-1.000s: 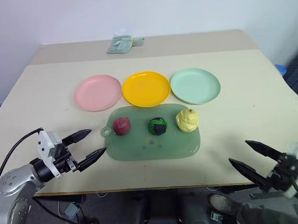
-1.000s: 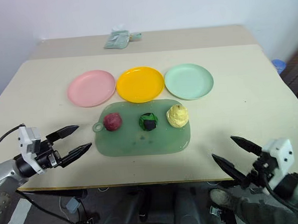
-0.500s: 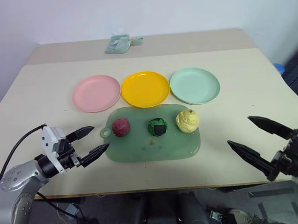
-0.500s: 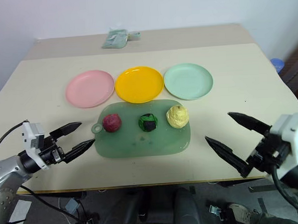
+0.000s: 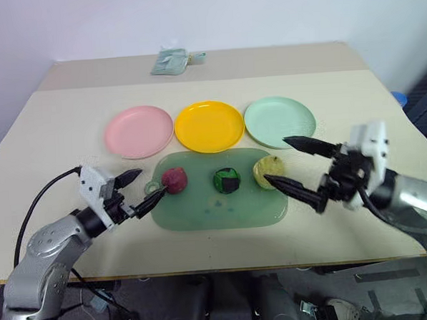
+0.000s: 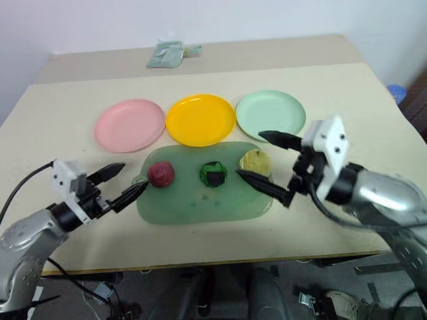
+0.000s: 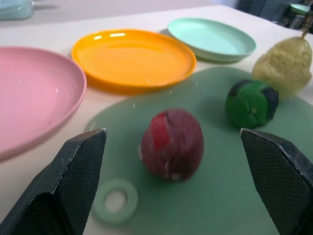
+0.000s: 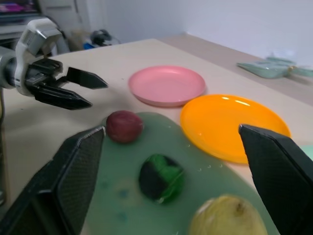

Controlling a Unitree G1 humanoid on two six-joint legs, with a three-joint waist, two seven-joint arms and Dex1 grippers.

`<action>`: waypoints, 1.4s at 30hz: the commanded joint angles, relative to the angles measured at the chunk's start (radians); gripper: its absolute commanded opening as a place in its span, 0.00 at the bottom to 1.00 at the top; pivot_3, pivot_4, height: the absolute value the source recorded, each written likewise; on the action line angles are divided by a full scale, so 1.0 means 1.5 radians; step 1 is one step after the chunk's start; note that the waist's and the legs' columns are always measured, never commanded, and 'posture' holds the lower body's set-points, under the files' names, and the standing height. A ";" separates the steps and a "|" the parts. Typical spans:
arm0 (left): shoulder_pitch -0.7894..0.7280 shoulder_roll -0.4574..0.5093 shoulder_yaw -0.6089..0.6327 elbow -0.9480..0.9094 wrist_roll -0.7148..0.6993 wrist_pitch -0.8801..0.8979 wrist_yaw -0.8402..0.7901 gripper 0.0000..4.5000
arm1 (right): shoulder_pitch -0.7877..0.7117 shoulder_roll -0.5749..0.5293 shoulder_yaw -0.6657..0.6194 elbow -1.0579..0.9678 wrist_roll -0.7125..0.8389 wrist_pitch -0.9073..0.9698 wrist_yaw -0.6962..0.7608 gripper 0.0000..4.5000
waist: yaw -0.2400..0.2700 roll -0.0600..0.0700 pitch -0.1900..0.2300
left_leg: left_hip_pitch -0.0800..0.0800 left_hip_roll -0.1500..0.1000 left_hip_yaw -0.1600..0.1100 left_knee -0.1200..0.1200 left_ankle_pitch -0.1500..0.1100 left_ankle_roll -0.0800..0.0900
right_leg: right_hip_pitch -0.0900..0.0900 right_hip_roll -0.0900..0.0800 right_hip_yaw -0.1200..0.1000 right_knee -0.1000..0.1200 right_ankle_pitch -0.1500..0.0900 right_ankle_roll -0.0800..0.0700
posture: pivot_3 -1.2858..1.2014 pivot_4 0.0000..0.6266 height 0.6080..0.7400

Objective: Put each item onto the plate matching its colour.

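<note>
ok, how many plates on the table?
3, in a row behind the green mat: pink plate on the left, yellow plate in the middle, mint green plate on the right.

Our arms are smooth silver-grey metal shells, rounded at the joints. Each wrist carries a boxy white housing over a black mount. Our left end effector [image 5: 142,189] and right end effector [image 5: 291,162] each bear two long black fingers tapering to points, with finely textured inner faces in the wrist views. A black cable loops along our left forearm.
</note>
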 commanded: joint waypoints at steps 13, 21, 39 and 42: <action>-0.051 -0.019 -0.042 0.013 0.045 0.024 0.038 1.00 | -0.026 0.030 0.053 0.167 -0.175 -0.161 0.250 1.00 | -0.002 0.000 0.000 | 0.000 0.000 0.000 0.000 0.001 -0.002 | -0.001 0.000 0.000 0.001 0.003 0.002 | 0.52 0.24 1.00; -0.071 -0.055 -0.080 0.042 0.101 0.028 0.089 1.00 | -0.104 0.046 0.064 0.222 -0.199 -0.174 0.303 1.00 | 0.001 0.000 0.000 | 0.000 0.001 0.000 0.003 0.001 -0.002 | 0.000 0.002 0.001 0.001 0.004 0.001 | 0.52 0.24 1.00; -0.148 -0.165 -0.119 0.130 0.185 -0.003 0.173 0.85 | -0.144 0.073 0.060 0.232 -0.225 -0.171 0.317 1.00 | 0.000 0.000 0.000 | 0.000 0.001 0.000 0.006 0.001 -0.002 | 0.000 0.002 0.001 0.003 0.005 0.003 | 0.52 0.24 1.00; -0.177 -0.175 -0.094 0.150 0.178 0.002 0.189 0.85 | -0.145 0.075 0.060 0.230 -0.227 -0.172 0.313 1.00 | 0.000 0.000 0.000 | 0.000 0.001 0.000 0.006 0.001 -0.002 | 0.000 0.002 0.001 0.003 0.005 0.002 | 0.52 0.24 1.00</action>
